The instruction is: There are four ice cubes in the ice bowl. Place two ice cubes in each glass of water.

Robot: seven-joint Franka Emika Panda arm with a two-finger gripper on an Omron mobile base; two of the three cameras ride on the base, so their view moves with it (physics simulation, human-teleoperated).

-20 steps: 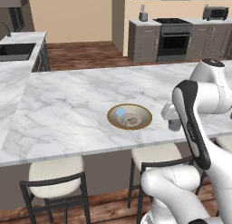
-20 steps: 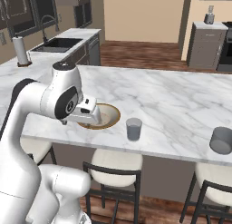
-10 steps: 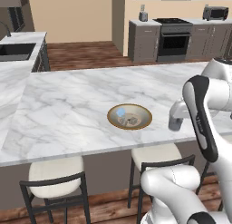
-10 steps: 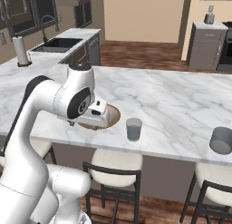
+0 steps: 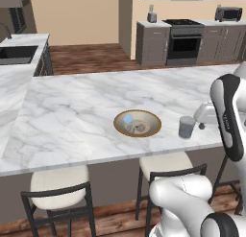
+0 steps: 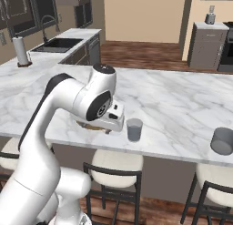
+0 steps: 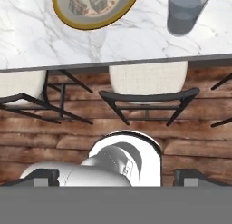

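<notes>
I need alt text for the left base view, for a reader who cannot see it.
A gold-rimmed ice bowl holding ice cubes sits near the front edge of a marble counter, with a glass of water to its right. The white robot arm rises at the right, and two stools stand below.

Table: we see white marble (image 5: 86,111), grey-veined.
Stools: we count two cream-cushioned ones (image 5: 60,183) at its near edge.
Floor: we see reddish wood planks (image 5: 91,56).
Far right: grey cabinets, black oven (image 5: 185,46).
Far left: sink (image 6: 57,44).
</notes>
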